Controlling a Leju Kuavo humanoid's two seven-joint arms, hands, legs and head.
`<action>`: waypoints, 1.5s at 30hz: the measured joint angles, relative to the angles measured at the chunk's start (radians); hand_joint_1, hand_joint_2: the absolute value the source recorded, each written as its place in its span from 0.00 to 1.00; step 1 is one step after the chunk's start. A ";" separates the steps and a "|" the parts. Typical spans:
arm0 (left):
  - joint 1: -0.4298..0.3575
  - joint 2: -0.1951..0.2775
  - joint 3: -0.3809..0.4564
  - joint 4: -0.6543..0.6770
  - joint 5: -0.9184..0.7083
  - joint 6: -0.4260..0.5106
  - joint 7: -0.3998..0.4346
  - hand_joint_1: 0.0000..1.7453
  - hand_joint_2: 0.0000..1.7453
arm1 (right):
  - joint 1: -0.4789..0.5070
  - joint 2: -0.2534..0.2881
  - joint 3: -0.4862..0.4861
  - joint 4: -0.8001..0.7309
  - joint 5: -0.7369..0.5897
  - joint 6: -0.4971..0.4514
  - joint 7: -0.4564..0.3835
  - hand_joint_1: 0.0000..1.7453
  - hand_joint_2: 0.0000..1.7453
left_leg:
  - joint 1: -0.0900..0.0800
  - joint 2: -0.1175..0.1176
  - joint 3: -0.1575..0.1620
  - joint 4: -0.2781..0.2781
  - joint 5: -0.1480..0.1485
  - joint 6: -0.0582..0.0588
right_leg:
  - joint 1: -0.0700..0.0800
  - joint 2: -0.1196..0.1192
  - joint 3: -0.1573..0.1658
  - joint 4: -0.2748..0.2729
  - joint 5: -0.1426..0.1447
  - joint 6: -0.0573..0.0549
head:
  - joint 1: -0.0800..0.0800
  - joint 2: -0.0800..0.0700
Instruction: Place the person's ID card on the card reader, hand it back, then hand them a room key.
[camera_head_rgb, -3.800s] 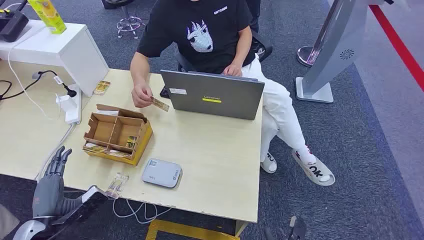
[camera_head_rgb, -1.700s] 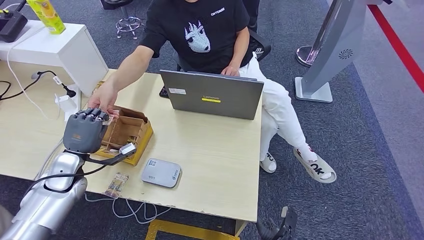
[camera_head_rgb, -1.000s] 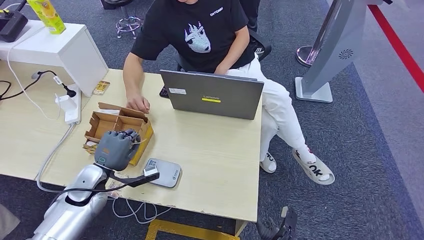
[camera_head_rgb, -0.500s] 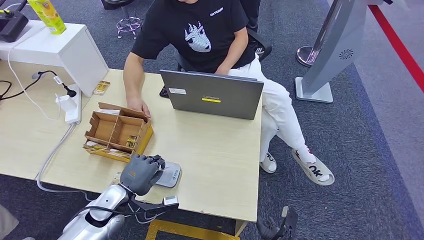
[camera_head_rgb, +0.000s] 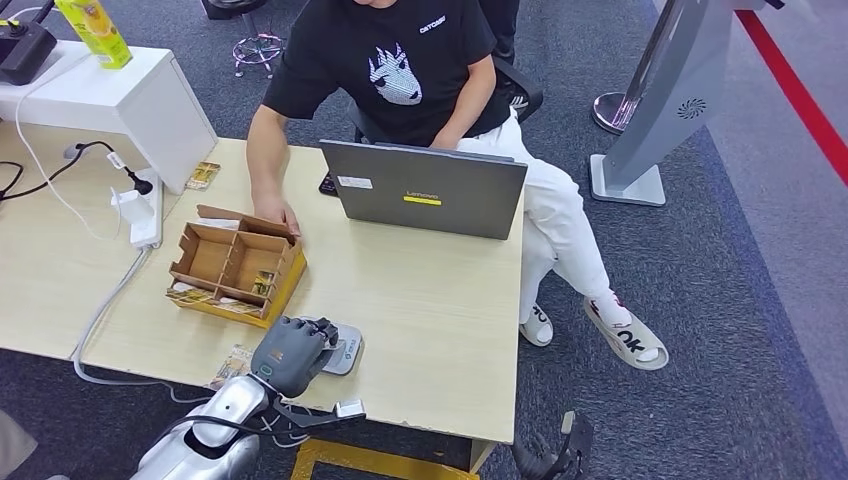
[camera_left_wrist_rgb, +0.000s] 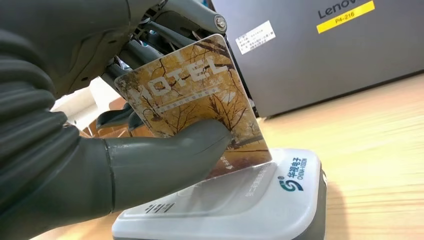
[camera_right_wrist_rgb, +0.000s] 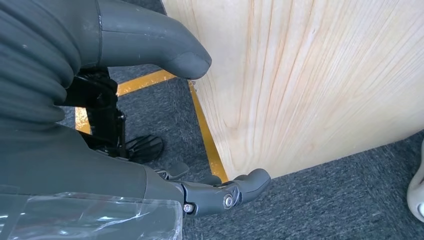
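Left hand (camera_left_wrist_rgb: 125, 125) pinching the card (camera_left_wrist_rgb: 192, 107) between thick thumb and darker fingers, held tilted with its lower edge at or just above the white card reader (camera_left_wrist_rgb: 240, 205); contact not certain from the wrist view. From above, same hand (camera_head_rgb: 290, 352) over the reader (camera_head_rgb: 345, 345) near the front edge of the table (camera_head_rgb: 440, 300). Right hand (camera_right_wrist_rgb: 150, 125) hanging below the table edge over the carpet, fingers apart, holding nothing.

Card probably thin, light, stiff and glossy: likely to slip under a loose pinch, and hard to pick up again once flat. Best taken by the edges or with one end kept overhanging, as a judgement only.

Around it: open cardboard box (camera_head_rgb: 235, 265) with dividers just behind the reader, another card (camera_head_rgb: 232, 365) lying on the table near the left arm, grey laptop (camera_head_rgb: 425, 188) further back, seated person's hand (camera_head_rgb: 280, 215) resting at the box's far rim. Cable (camera_head_rgb: 110, 300) trailing along the left side. Box wall the nearest obstacle to any reach back toward the person.
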 joint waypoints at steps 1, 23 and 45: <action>0.000 -0.001 0.000 0.003 -0.002 0.014 0.009 1.00 1.00 | 0.000 0.000 0.001 0.000 -0.002 0.000 0.000 0.00 1.00 | 0.000 0.000 0.000 0.000 0.000 0.000 | 0.000 0.000 0.000 0.000 0.000 0.000 | 0.000 0.000; -0.103 0.059 0.115 -0.071 0.036 0.092 0.051 1.00 1.00 | 0.005 0.000 0.011 0.000 -0.014 0.000 -0.002 0.00 1.00 | 0.001 0.000 0.000 0.000 0.001 0.000 | 0.000 0.000 0.000 0.001 0.000 0.000 | 0.000 0.000; -0.159 0.128 0.280 -0.018 0.046 0.112 0.023 0.10 1.00 | 0.007 0.000 0.029 0.000 -0.029 0.000 -0.003 0.00 1.00 | 0.001 0.000 -0.001 0.000 0.001 0.000 | 0.000 0.000 -0.001 0.001 0.000 0.000 | 0.000 0.000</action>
